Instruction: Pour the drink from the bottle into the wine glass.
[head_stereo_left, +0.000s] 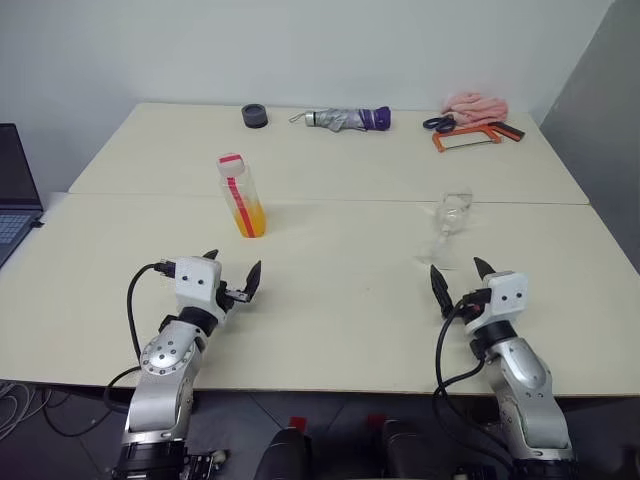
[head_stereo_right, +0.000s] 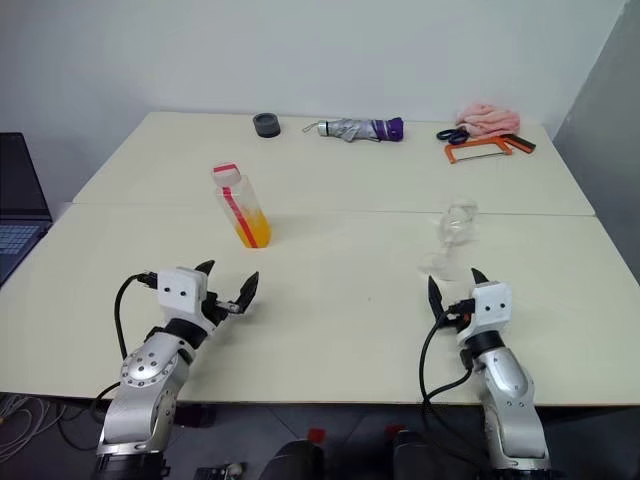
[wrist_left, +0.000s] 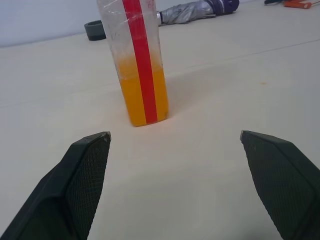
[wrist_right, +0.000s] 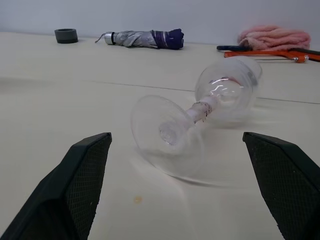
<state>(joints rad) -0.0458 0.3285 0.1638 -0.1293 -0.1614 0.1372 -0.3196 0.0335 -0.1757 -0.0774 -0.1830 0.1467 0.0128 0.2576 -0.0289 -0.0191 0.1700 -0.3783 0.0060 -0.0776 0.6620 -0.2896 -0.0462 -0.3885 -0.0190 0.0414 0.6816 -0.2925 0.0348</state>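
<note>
Capped bottle (head_stereo_left: 242, 195) upright, approx half full w/ orange drink (head_stereo_left: 250, 218); wine glass (wrist_right: 200, 116) on its side

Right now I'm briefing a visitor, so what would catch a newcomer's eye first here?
The wine glass lies on its side ahead of the open right gripper. The bottle stands upright ahead of the open left gripper, orange drink filling its lower part.

Both arms are silver metal with round jointed housings and white wrist blocks marked by small dark dots. Black cables loop alongside. Each ends in two pointed black fingers (wrist_left: 75, 190) with cross-hatched pads.
</note>
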